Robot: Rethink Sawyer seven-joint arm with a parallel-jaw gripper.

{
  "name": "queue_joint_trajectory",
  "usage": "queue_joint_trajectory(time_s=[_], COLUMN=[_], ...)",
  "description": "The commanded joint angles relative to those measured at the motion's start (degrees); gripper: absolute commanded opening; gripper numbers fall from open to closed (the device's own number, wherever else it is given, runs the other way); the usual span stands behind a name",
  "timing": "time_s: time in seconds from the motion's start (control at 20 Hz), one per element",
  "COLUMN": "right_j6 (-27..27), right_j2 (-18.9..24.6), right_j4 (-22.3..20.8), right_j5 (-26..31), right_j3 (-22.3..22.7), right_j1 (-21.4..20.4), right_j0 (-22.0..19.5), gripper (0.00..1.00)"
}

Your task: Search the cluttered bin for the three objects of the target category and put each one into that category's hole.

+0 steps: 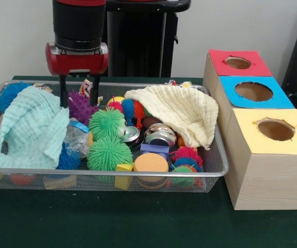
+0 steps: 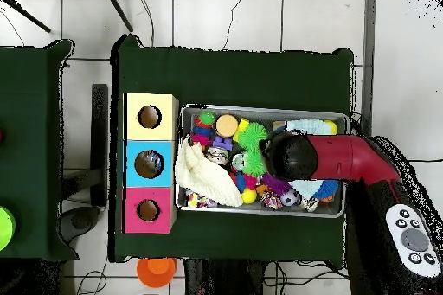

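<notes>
The wire mesh bin (image 1: 112,173) is full of toys and cloths. One crushed clear bottle with a blue label (image 1: 76,138) lies at the front left, between the mint cloth (image 1: 32,129) and a green spiky ball (image 1: 108,152). No other bottle shows. My gripper (image 1: 79,97) hangs open above the left middle of the bin. Its two black fingers hang in front of a purple spiky ball (image 1: 81,109), above the bottle. In the overhead view the arm (image 2: 346,157) hides the gripper and the bottle.
A cream cloth (image 1: 182,111) covers the bin's back right. Metal cans (image 1: 160,135), spiky balls and foam blocks fill the middle. Beside the bin stand three boxes with round holes: red (image 1: 238,63), blue (image 1: 253,92) and yellow (image 1: 275,129).
</notes>
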Motion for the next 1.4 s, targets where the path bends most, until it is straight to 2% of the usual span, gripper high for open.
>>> queue_joint_trajectory(time_s=[0.05,0.3,0.45,0.55,0.8,0.95,1.4], right_j6=[-25.4,-24.8,-20.8,-20.7,-19.8,-18.9,-16.5], right_j2=[5.3,6.9,7.2,7.0,7.0,7.7,6.2], right_j4=[-9.7,-10.8,-10.4,-11.5,-12.7,-11.5,-14.9], right_j5=[9.2,7.2,3.9,3.1,2.5,3.9,0.6], right_j3=[-0.6,-0.3,0.3,0.0,-1.5,-3.8,-5.2], right_j1=[2.0,4.2,7.9,9.7,12.0,13.0,11.0], right_j0=[-1.4,-3.2,-3.4,-3.2,-3.1,-2.6,-1.7], gripper=[1.00,1.00,1.00,1.00,1.00,1.00,1.00])
